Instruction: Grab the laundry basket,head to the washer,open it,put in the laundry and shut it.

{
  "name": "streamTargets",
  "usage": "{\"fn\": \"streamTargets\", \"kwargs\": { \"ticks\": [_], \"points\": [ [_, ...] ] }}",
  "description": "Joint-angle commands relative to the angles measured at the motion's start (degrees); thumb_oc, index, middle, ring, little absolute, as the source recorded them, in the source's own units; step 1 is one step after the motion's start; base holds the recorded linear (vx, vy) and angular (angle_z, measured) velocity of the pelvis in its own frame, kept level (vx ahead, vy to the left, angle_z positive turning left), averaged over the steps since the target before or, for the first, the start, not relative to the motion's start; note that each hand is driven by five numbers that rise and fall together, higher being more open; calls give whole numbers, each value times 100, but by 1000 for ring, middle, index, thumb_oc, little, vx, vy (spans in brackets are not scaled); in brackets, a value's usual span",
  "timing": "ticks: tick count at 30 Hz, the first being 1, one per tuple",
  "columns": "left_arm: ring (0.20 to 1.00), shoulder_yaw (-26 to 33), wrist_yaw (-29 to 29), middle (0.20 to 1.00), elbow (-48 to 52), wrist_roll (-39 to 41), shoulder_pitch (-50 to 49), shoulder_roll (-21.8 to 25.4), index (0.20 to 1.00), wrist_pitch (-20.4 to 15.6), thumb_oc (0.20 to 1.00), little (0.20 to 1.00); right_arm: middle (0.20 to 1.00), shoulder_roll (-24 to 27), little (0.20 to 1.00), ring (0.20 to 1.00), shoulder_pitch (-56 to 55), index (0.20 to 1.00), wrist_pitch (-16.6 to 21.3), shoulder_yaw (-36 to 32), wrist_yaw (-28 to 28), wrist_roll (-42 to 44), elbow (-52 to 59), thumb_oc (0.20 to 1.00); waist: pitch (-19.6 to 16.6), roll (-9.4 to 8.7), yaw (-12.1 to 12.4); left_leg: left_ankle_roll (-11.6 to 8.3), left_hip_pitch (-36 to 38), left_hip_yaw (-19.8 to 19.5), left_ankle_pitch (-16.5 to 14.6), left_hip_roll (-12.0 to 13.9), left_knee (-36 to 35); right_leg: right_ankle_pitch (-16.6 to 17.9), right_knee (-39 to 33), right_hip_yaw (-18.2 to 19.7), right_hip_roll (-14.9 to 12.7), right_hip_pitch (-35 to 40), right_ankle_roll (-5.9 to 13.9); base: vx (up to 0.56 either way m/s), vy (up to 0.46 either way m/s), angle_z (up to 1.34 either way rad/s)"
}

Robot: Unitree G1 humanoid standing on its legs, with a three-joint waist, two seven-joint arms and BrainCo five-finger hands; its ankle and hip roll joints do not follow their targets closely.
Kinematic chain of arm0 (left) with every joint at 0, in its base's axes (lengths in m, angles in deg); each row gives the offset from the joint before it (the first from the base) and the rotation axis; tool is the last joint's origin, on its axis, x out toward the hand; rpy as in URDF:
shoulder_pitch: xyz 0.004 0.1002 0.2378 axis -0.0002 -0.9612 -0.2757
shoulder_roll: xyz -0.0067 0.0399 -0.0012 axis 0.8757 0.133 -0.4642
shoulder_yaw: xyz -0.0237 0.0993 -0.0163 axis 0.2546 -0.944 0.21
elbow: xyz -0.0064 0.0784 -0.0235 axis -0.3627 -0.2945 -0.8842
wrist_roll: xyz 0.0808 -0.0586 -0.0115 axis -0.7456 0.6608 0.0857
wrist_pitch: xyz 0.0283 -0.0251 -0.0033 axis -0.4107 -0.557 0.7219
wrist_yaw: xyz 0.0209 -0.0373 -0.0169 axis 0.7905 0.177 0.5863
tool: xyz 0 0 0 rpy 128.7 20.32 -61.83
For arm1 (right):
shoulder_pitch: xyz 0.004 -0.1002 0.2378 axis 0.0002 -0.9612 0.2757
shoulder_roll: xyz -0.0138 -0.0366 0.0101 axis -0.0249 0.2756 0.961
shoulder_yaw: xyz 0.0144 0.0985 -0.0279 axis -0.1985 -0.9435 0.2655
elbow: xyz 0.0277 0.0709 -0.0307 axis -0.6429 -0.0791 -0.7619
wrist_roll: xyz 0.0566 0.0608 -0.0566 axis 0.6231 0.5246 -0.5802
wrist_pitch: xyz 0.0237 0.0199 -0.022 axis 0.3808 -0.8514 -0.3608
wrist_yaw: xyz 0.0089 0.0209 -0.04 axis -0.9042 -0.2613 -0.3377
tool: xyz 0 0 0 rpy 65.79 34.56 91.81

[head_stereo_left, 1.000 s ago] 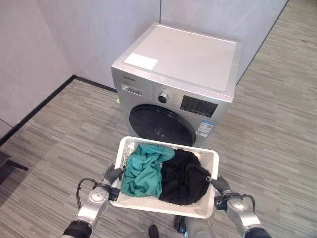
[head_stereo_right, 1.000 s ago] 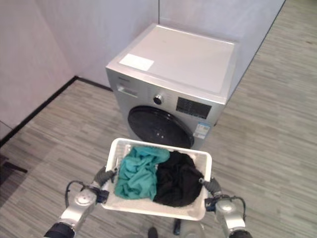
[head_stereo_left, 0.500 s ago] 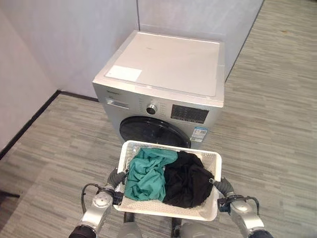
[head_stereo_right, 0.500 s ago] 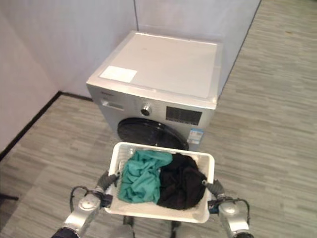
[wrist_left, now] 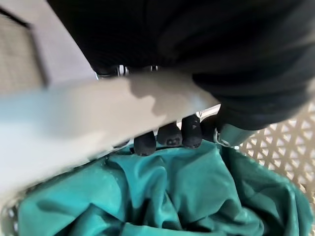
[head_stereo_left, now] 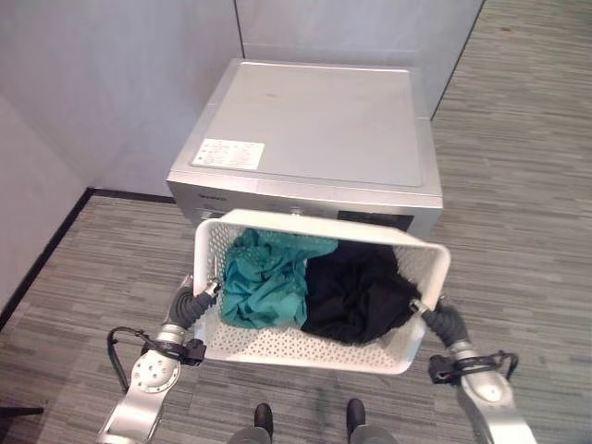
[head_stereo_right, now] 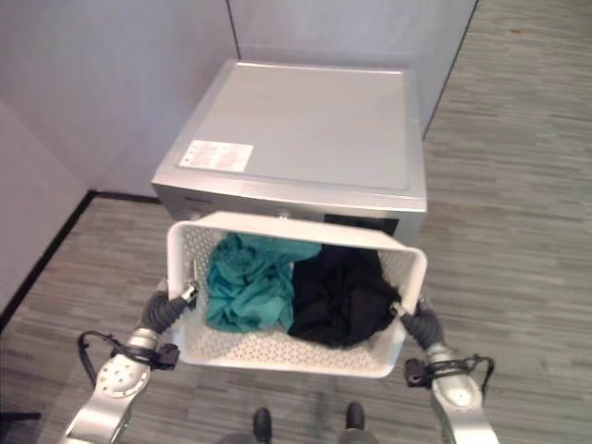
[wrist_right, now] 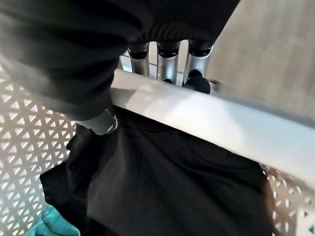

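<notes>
A grey striped floor [head_stereo_left: 518, 185] covers the room, running from about 7 o'clock round to 3 o'clock. Pale grey walls [head_stereo_left: 120, 83] stand from 9 to 12 o'clock, meeting at a corner between 9 and 10 o'clock. A black skirting strip [head_stereo_left: 55, 242] follows the foot of the left wall from 7 to 9 o'clock. Another wall panel [head_stereo_left: 370, 28] sits at 12 to 1 o'clock, its dark edge [head_stereo_left: 460, 54] slanting down toward the floor.

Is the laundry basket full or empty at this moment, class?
Partly full. The white laundry basket, held at each end by the left hand and right hand, holds a teal garment and a black garment, its mesh bottom partly bare.
</notes>
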Motion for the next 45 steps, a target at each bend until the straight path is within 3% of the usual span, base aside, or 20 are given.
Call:
{"fn": "streamTargets", "kwargs": {
  "ticks": [1, 2, 5, 7, 13, 17, 23, 24, 26, 27, 28, 30, 33, 35, 36, 38, 41, 42, 43, 45],
  "points": [
    [200, 2452, -847, 200, 6, -368, -657, 242, 200, -283, 200, 200, 200, 566, 200, 200, -1053, 200, 513, -1643, -240, 246, 659, 200, -373, -171, -108, 115, -89, -39, -625, 266, 452, -774, 800, 86, -86, -359, 85, -7, -56, -62],
    [200, 2980, -912, 200, 522, -252, -1257, -174, 200, -373, 200, 200, 200, 473, 200, 200, -1502, 200, 497, -2069, -488, 432, 1069, 200, -369, -259, -100, 140, -67, 50, -681, 285, 497, -751, 777, 179, -66, -403, 88, 29, -31, -58],
    [200, 3335, -767, 200, 1005, 6, -1755, -420, 200, -356, 200, 200, 200, 456, 200, 200, -1762, 200, 428, -2361, -645, 637, 1316, 200, -426, -300, -68, 144, -51, 160, -718, 308, 532, -722, 763, 261, -50, -443, 106, -4, -30, -42],
    [200, 3632, -729, 200, 1279, 127, -1834, -302, 200, -373, 200, 200, 200, 756, 200, 200, -1596, 200, 447, -2565, -741, 846, 1486, 200, -472, -349, -36, 141, -6, 220, -751, 347, 575, -709, 769, 295, -37, -436, 121, -11, -27, -19],
    [200, 3538, -694, 200, 1231, 530, -1084, 203, 200, -251, 200, 200, 200, 1701, 200, 200, -670, 200, 310, -2389, -755, 1234, 1234, 200, -570, -352, 68, 124, 80, 184, -797, 352, 601, -701, 773, 250, -54, -364, 151, -7, -10, -6],
    [200, 3033, -642, 200, 902, 866, 203, 1104, 200, -90, 200, 200, 200, 2738, 200, 200, 578, 200, 124, -1848, -590, 1584, 729, 200, -674, -314, 209, 58, 149, 37, -734, 398, 544, -758, 780, 130, -41, -214, 117, 30, -43, 4],
    [200, 2075, -862, 200, 166, 937, 2159, 1778, 200, -24, 200, 200, 200, 3615, 200, 200, 1812, 200, 149, -1273, -424, 1791, 150, 200, -675, -309, 226, -128, 25, -209, -572, 555, 583, -913, 834, -170, 41, -86, 32, 25, -103, 30],
    [200, 1549, -943, 200, -252, 1091, 2977, 2038, 200, -38, 200, 200, 200, 4048, 200, 200, 2321, 200, 74, -931, -361, 1829, -164, 200, -661, -343, 259, -220, -124, -306, -494, 643, 857, -972, 854, -302, 96, -19, -27, 6, -205, 62],
    [200, 1245, -1039, 200, -594, 1163, 3507, 2147, 200, -56, 200, 200, 200, 4277, 200, 200, 2708, 200, 87, -629, -339, 1893, -479, 200, -600, -351, 262, -266, -292, -393, -490, 701, 1170, -1012, 859, -368, 135, 13, -85, -31, -165, 55],
    [200, 773, -1170, 200, -1118, 1463, 4242, 2415, 200, -1, 200, 200, 200, 4670, 200, 200, 3615, 200, 20, 39, -219, 1988, -1058, 200, -408, -381, 417, -361, -678, -660, -197, 747, 2148, -1109, 913, -422, 260, 129, -239, -64, -111, 37],
    [200, 773, -1176, 200, -1163, 1472, 4280, 2436, 200, -17, 200, 200, 200, 4673, 200, 200, 3739, 200, 36, 130, -215, 1993, -1120, 200, -392, -379, 384, -360, -731, -682, -188, 746, 2193, -1086, 909, -434, 262, 110, -244, -93, -135, 21],
    [200, 110, -1165, 200, -1990, 2108, 5206, 2812, 200, 16, 200, 200, 200, 4770, 200, 200, 5058, 200, -125, 1405, -60, 1805, -1941, 200, -148, -425, 583, -348, -1260, -1238, 126, 438, 3372, -1119, 945, -402, 314, 211, -352, -35, -65, -9],
    [200, -644, -1098, 200, -2719, 2635, 6219, 3062, 200, 29, 200, 200, 200, 4640, 200, 200, 5712, 200, -290, 2075, 55, 1638, -2752, 200, -222, -458, 551, -266, -1462, -955, -234, 545, 2559, -1205, 778, -537, 272, 367, -250, 165, 53, 5],
    [200, -1021, -1114, 200, -3028, 2681, 6664, 3105, 200, 35, 200, 200, 200, 4578, 200, 200, 5703, 200, -290, 2053, 153, 1550, -2941, 200, -284, -406, 578, -269, -1575, -775, 12, 648, 1476, -1296, 688, -592, 245, 477, -170, 206, 136, 40],
    [200, -1080, -1115, 200, -3065, 2687, 6728, 3102, 200, 25, 200, 200, 200, 4576, 200, 200, 5677, 200, -287, 2020, 155, 1550, -2943, 200, -290, -431, 587, -271, -1549, -773, 58, 637, 1397, -1298, 687, -601, 236, 470, -171, 155, 115, 27],
    [200, -1348, -1064, 200, -3155, 2702, 6949, 3091, 200, 9, 200, 200, 200, 4510, 200, 200, 5582, 200, -203, 1717, 381, 1585, -3345, 200, -381, -379, 682, -287, -1741, -819, 140, 431, 889, -1411, 689, -655, 149, 635, -57, 263, 241, 16],
    [200, -1463, -1033, 200, -2999, 2626, 6952, 3113, 200, 13, 200, 200, 200, 4343, 200, 200, 5376, 200, -269, 1471, 405, 1427, -3628, 200, -511, -363, 718, -194, -1692, -925, 127, 243, 1008, -1429, 837, -632, -21, 709, 89, 309, 311, -18],
    [200, -1662, -978, 200, -3008, 2567, 7027, 3177, 200, 30, 200, 200, 200, 4221, 200, 200, 5351, 200, -358, 1456, 361, 1244, -3807, 200, -586, -364, 711, 7, -1527, -892, -65, 37, 1102, -1269, 1380, -541, -239, 546, 188, 247, 316, -51],
    [200, -1668, -979, 200, -3008, 2566, 7031, 3182, 200, 31, 200, 200, 200, 4213, 200, 200, 5350, 200, -359, 1453, 361, 1239, -3808, 200, -587, -380, 730, 20, -1526, -867, -75, 26, 1107, -1290, 1425, -514, -261, 517, 201, 242, 349, -40],
    [200, -1756, -935, 200, -3069, 2497, 7072, 3261, 200, 31, 200, 200, 200, 4161, 200, 200, 5533, 200, -389, 1535, 365, 1152, -3990, 200, -557, -325, 671, 254, -1202, -693, -235, -90, 1061, -799, 2379, -299, -461, 121, 312, 133, 248, -27]
  ]
}}
